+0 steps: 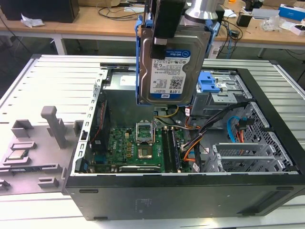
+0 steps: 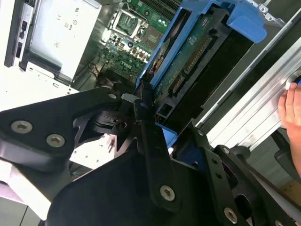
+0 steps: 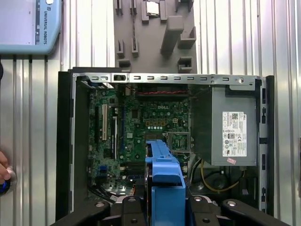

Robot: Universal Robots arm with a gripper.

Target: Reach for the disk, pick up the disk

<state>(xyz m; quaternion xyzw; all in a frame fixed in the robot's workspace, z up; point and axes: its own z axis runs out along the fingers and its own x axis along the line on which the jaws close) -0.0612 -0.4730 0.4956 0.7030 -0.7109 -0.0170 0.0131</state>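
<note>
The gripper (image 2: 141,110) is closed on the disk (image 1: 169,67) and holds it up in the air, standing on edge above the open computer case (image 1: 267,191), so the picking up looks done.

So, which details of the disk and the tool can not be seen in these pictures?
- Disk: in the exterior view its top edge is hidden behind the tool.
- Disk label: not visible in the first wrist view, where the blue frame is edge-on.
- Tool: cut off by the exterior view's upper edge.
</note>
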